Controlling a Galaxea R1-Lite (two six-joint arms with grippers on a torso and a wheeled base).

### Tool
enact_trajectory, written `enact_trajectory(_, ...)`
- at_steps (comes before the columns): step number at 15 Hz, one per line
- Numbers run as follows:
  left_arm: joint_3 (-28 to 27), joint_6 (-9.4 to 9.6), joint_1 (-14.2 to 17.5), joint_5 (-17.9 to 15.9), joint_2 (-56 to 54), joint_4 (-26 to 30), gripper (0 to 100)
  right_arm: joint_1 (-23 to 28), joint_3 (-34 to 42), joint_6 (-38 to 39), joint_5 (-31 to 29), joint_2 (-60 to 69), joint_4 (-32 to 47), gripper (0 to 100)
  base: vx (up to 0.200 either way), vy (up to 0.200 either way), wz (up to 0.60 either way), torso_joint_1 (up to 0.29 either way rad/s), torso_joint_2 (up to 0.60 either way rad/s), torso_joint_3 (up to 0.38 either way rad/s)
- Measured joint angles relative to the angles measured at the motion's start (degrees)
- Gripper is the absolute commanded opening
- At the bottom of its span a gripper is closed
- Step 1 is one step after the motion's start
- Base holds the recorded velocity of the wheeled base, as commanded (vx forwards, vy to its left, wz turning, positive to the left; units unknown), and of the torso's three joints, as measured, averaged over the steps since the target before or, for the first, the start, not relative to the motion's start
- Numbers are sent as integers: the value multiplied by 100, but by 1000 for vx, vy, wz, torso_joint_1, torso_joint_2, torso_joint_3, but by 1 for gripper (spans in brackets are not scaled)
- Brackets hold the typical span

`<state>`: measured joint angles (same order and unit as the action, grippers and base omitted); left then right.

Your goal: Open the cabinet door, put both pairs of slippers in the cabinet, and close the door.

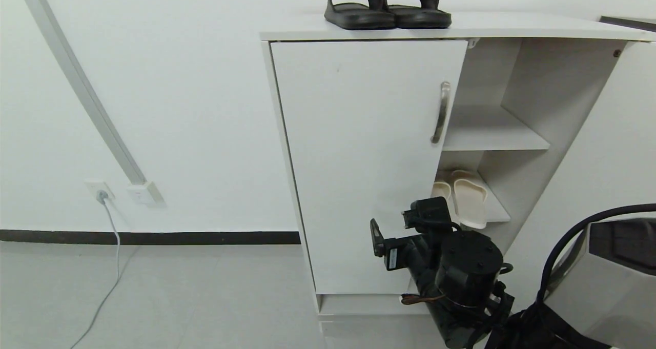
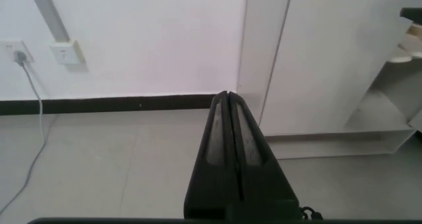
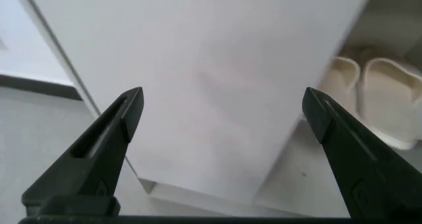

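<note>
Slippers in cream (image 1: 464, 198), side by side on lower shelf (image 1: 499, 217) of cabinet (image 1: 517, 29), long axes running front to back, just beyond right gripper (image 3: 222, 99), fingers spread wide and empty, low before cabinet's closed door (image 1: 359, 159). Black slippers (image 1: 387, 5) atop cabinet. Left gripper (image 2: 227, 100) fingers clenched on nothing.

Blocking the left with the shut door (image 1: 359, 164); leaving passage at right onto upper shelf (image 1: 492, 134); crowding lower shelf (image 1: 499, 213) with cream slippers (image 1: 464, 198).

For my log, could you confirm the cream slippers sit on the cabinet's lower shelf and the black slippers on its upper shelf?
No: the head view shows the black rubber slippers on top of the white wooden cabinet, not its upper shelf. The cream slippers are on the lower shelf.
</note>
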<state>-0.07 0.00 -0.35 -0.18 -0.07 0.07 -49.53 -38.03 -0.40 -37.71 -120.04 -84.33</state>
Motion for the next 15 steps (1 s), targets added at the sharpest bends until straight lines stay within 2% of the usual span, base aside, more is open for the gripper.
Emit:
enact_trajectory(3,0,0,5,0,0,4,0,48,9,-90,139,2,-106,100,0,0,0,0,0,0)
enact_trajectory(6,-2,0,2,0,0,2,0,118,59,-71,358,85,162,100,0,0,0,0,0,0)
enact_trajectory(15,-2,0,0,0,0,2,0,146,146,-94,372,41,17,100,0,0,0,0,0,0)
